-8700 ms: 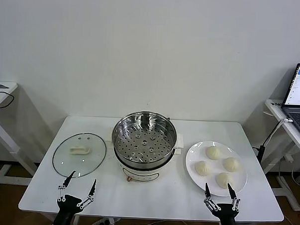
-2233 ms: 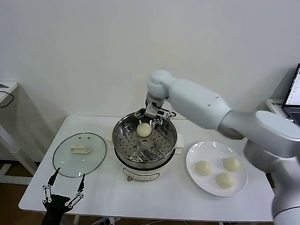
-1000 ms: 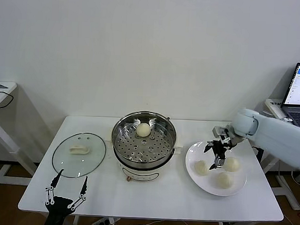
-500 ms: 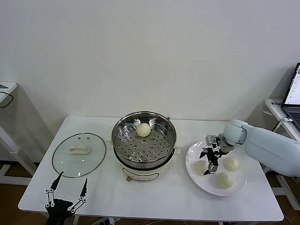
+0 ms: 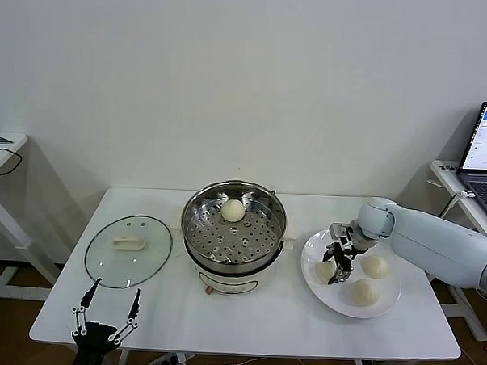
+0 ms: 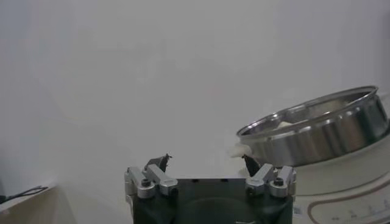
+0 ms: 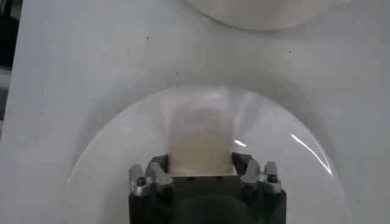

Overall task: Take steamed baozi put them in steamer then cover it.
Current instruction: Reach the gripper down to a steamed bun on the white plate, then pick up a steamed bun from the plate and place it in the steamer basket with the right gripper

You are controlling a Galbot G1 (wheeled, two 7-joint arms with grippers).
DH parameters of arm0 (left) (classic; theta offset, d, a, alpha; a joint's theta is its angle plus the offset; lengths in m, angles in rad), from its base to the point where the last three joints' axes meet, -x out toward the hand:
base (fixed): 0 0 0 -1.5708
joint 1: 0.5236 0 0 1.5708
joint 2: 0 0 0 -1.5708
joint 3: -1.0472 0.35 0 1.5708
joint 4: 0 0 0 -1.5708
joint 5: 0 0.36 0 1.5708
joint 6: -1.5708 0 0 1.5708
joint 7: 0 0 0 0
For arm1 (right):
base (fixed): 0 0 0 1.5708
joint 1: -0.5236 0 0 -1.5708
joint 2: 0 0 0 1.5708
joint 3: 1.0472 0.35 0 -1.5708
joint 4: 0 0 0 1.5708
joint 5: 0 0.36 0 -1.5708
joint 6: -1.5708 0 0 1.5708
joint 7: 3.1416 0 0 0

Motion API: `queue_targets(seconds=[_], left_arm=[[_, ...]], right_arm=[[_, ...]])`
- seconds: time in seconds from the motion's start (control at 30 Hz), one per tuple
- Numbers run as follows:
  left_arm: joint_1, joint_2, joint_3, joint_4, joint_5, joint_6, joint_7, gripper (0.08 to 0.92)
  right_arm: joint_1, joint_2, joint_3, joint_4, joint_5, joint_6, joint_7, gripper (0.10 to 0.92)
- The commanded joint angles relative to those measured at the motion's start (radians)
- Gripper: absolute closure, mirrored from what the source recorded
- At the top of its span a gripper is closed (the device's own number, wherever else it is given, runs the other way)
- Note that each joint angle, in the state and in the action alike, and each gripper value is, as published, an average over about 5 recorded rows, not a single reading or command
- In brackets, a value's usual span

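One steamed baozi point(image 5: 233, 209) lies at the back of the steamer point(image 5: 194, 229), a shiny perforated basket on a white pot base. Three more sit on a white plate point(image 5: 339, 302). My right gripper point(image 5: 337, 267) is down on the plate, closing around the leftmost baozi point(image 5: 326, 272); in the right wrist view that baozi point(image 7: 201, 149) fills the gap between the fingers of the right gripper point(image 7: 201, 162). The cover point(image 5: 128, 251), a glass lid with a cream handle, lies flat left of the steamer. My left gripper point(image 5: 106, 309) hangs open past the table's front left edge.
The other two baozi point(image 5: 375, 266) point(image 5: 364, 291) lie just right of the gripper on the plate. A laptop point(image 5: 486, 153) stands on a side table at far right. In the left wrist view the left gripper point(image 6: 207, 161) faces the steamer point(image 6: 317, 131) from the side.
My right arm left the steamer, where it had set one baozi, came down onto the plate, slid slightly left, and its fingers began to close around the leftmost baozi. The left arm stays parked.
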Motion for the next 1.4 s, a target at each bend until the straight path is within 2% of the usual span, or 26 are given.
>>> queue_targets(seconds=[0.03,0.17,0.33,0.67,0.93,1.13,1.4], left_arm=[[-0.001,0.0,0.001,0.001,-0.001,0.001,0.0,0.177],[-0.004,0.004,0.002,-0.003,-0.002,0.002,0.0,0.177],[-0.008,0.014,0.005,-0.009,-0.005,0.002,-0.001,0.177],[-0.009,0.025,0.02,-0.024,-0.005,0.006,-0.004,0.177],[-0.01,0.029,0.023,-0.027,-0.005,0.011,-0.007,0.177],[-0.012,0.029,0.023,-0.026,-0.005,0.011,-0.008,0.177],[-0.014,0.034,0.017,-0.026,-0.011,0.01,-0.01,0.177]], right_arm=[[0.039,0.0,0.01,0.007,-0.022,0.006,-0.03,0.355],[0.133,-0.016,0.043,0.023,-0.055,0.054,-0.118,0.36],[0.34,0.005,0.006,0.061,-0.014,0.085,-0.234,0.347],[0.673,0.222,-0.122,0.184,0.167,0.074,-0.356,0.333],[0.676,0.426,-0.21,0.195,0.307,-0.002,-0.246,0.33],[0.578,0.563,-0.241,0.113,0.343,-0.07,-0.145,0.33],[0.46,0.689,-0.251,-0.032,0.326,-0.077,-0.068,0.33]])
